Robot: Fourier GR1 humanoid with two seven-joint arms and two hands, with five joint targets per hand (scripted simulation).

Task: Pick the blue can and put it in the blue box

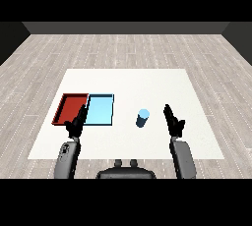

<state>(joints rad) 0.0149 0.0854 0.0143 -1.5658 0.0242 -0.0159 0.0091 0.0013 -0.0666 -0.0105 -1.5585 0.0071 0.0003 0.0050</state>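
A blue can stands upright on the white table, right of the trays. The light blue tray lies left of it with nothing inside, and the red tray lies beside that on the far left. My right hand is held up to the right of the can, a short gap away, with its fingers straight and holding nothing. My left hand hovers over the near edge where the two trays meet, fingers straight and holding nothing.
The white table stretches well beyond the trays and can, with bare surface at the back and right. A grey wood floor surrounds it.
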